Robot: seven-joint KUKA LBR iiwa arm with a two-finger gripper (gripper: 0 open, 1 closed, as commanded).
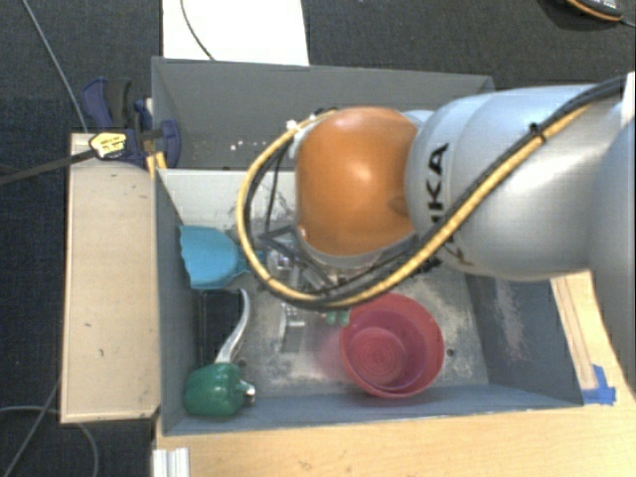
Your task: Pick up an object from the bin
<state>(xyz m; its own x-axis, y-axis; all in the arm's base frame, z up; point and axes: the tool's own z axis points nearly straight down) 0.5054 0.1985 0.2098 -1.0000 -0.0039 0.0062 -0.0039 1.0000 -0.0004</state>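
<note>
Hand (292, 328) hangs low in the middle of the grey bin (328, 102), mostly hidden beneath the arm's orange cover (353, 177); whether it is apart or together cannot be told. Just right of it stands a pink bowl (393, 351). Left of it lie a flat black thing (211, 326) and a blue lump (209, 256), with a rounded green thing (214, 391) at lower left.
</note>
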